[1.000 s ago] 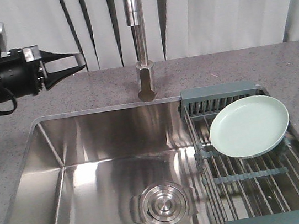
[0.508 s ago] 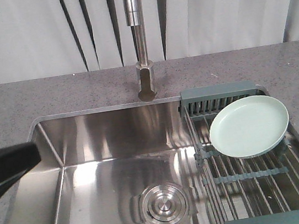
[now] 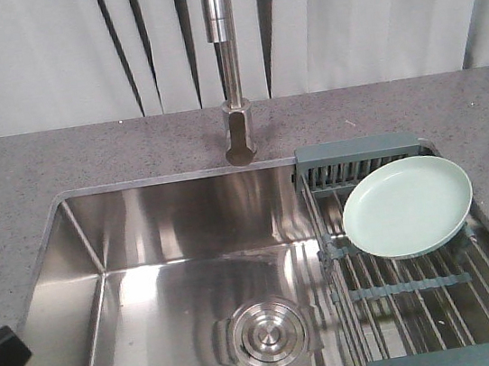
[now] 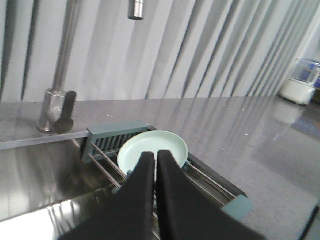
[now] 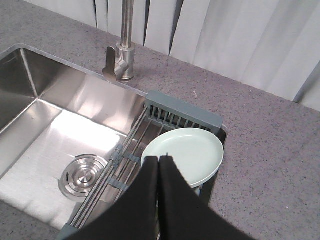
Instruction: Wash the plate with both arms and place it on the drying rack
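The plate (image 3: 408, 205) lies tilted, face up, on the drying rack (image 3: 423, 285) at the sink's (image 3: 145, 252) right end, clear of both arms, whose jaws are pressed closed and empty, left gripper (image 4: 152, 159) and right gripper (image 5: 159, 161) pointing toward it.

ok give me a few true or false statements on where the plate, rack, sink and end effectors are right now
1. The round pale mint-green plate rests on the steel-rod drying rack. True.
2. The plate lies in the steel sink basin over the drain. False: the round drain is uncovered.
3. The black tapered left end effector is shut and empty. True.
4. The right end effector grips the plate's rim. False: it is shut, holding nothing.
5. Water pours from the steel tap. False: no stream shows.
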Robot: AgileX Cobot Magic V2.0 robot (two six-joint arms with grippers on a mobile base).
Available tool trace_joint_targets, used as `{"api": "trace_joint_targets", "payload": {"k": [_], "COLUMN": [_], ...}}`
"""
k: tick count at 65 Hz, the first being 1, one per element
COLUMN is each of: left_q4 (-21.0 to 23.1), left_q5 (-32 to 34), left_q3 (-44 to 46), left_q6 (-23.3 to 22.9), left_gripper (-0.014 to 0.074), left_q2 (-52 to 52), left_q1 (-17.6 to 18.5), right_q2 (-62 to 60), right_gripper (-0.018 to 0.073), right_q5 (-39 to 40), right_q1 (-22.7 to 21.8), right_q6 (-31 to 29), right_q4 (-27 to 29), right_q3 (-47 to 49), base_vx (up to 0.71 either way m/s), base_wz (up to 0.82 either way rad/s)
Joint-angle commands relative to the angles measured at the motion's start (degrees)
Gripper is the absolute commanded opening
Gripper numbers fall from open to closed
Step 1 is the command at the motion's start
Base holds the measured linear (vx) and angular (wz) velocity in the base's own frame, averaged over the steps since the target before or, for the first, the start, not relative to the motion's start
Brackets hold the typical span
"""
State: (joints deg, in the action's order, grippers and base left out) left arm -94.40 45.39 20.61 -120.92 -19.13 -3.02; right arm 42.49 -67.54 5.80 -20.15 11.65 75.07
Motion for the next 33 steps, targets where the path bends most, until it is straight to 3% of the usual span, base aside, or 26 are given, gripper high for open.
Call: {"api": "trace_joint_targets", "payload": {"k": [1,10,19,33], "left_q4": [3.3,3.3,3.3,3.6], "left_q5": [4.4,10.5,11.9,-0.7], "left_q3": [1.4,1.4,1.4,1.4], "left_q6": [-0.3,-0.3,-0.2,-0.2], "left_gripper": [-0.0006,-0.0006,-0.0006,-0.0006], "left_q2": [-0.4,-0.4,-0.4,-0.4], "left_q1": [-0.1,-0.1,-0.1,-0.1], "right_q2": [0.3,0.3,0.3,0.3], "right_gripper": [-0.0007,-0.0007,-0.0007,-0.0007], "right_q5": [3.6,3.6,3.6,3.6], "right_q1": [-0.3,-0.3,-0.3,-0.3], "right_q6": [-0.1,-0.1,-0.1,-0.1], "right_q4": [0.4,0.4,0.4,0.4], "right_q3": [1.7,1.7,1.7,1.7], "base_vx": [0.0,0.0,0.0,0.0], "base_wz": [0.0,0.0,0.0,0.0]}}
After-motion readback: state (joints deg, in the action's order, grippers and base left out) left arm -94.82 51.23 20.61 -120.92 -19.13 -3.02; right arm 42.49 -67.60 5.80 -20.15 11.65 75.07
